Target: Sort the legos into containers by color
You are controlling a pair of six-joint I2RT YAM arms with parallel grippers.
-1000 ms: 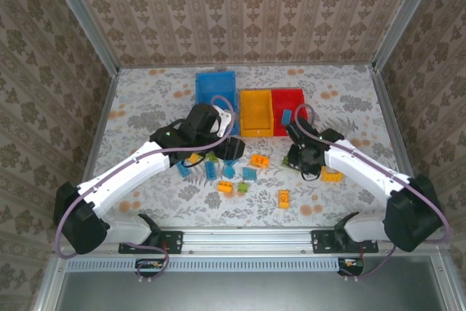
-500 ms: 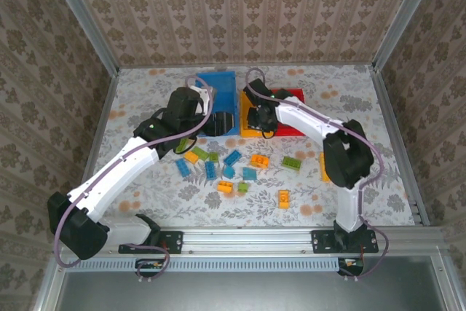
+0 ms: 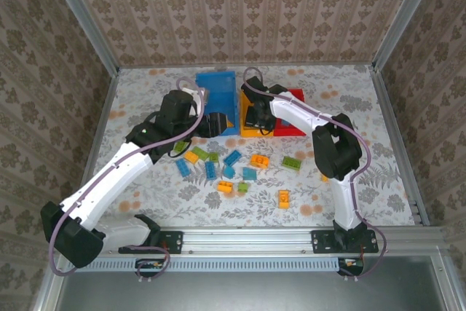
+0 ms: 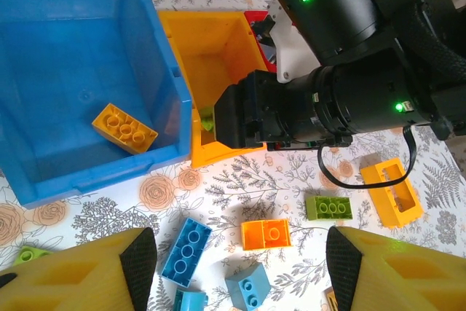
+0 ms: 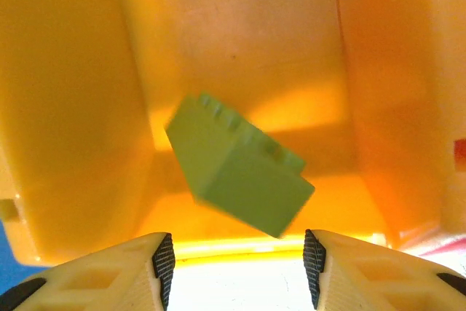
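Roughly speaking, the sort is at an early stage. The right gripper (image 5: 238, 271) hangs over the yellow-orange bin (image 5: 73, 107) with its jaws parted and gripping nothing; a light green brick (image 5: 240, 169) sits tilted and blurred inside that bin, touching neither finger, and whether it rests on the floor I cannot tell. The left gripper (image 4: 240, 253) hovers at the blue bin's 6 o'clock edge, its fingers spread wide and empty. One orange-yellow brick (image 4: 124, 127) lies flat, studs up, in the blue bin (image 4: 58, 71). The red bin (image 3: 295, 96) stands at 3 o'clock of the yellow-orange one, mostly hidden by the arm. Most of the legos (image 3: 249, 174), about a dozen, lie scattered on the table (image 3: 145, 100) at 6 o'clock of the bins, so the bulk of the work remains. The bricks are hard, glossy, boxy plastic with round studs; the bins are smooth, thin-walled, slightly translucent rectangles; the tabletop is a flat floral print
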